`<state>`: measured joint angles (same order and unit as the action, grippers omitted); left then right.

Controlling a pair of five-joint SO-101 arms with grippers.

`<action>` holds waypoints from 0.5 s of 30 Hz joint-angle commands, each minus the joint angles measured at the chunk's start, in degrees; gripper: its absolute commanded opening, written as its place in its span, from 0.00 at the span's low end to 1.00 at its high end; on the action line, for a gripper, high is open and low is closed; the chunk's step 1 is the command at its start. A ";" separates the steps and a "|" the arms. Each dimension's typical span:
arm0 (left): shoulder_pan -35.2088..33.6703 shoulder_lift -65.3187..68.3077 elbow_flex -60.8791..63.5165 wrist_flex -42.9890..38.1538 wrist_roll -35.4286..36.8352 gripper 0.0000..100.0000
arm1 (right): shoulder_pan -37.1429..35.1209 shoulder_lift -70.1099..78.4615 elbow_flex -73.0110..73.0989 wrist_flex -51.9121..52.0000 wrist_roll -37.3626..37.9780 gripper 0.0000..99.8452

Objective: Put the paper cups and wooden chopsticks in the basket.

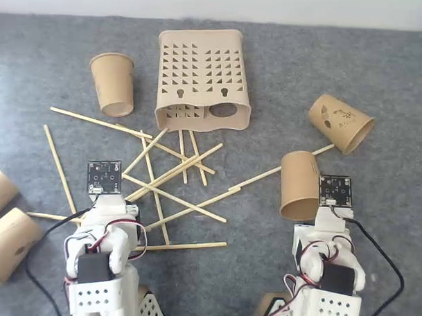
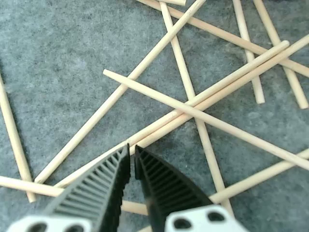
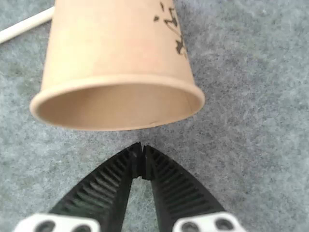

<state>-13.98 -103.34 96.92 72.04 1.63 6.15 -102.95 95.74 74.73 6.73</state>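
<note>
Cup (image 3: 118,63) on its side on the grey bench (image 1: 55,41), open mouth toward the right pincer (image 3: 142,151), which sits just short of the rim. Probably light, thin-walled, quick to roll and easy to crush. Best taken at the rim, one jaw inside and one outside, with a gentle squeeze. Right pincer closed tip to tip, gripping nothing.

Others tipped over too: far cup (image 1: 113,83) just left of the basket (image 1: 203,80), right cup (image 1: 340,123) well off to the right, edge cup (image 1: 10,244) at the left margin with another just beside it.

Chopsticks (image 1: 172,181) in a crossed heap between basket and left arm, a few strays fanning outward. Likely stiff, slim, smooth and nearly weightless, lying flat on the felt. Best pinched crosswise near mid-length, where one stick rides up on another.

Left pincer (image 2: 132,151) poised over the heap, jaws all but closed, empty.

Basket on its side at the far middle; direction of its mouth hard to tell.
</note>
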 commanded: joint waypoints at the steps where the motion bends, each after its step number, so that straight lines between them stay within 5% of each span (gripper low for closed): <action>1: -0.09 -0.79 -0.40 0.18 -0.26 0.01 | -0.22 -1.10 0.70 0.40 0.88 0.01; 15: 0.26 -0.88 -1.10 -0.62 -0.44 0.01 | 2.51 -1.10 -2.20 0.92 1.05 0.01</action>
<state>-13.98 -103.34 96.92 72.04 1.63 6.42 -102.95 95.74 74.73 6.73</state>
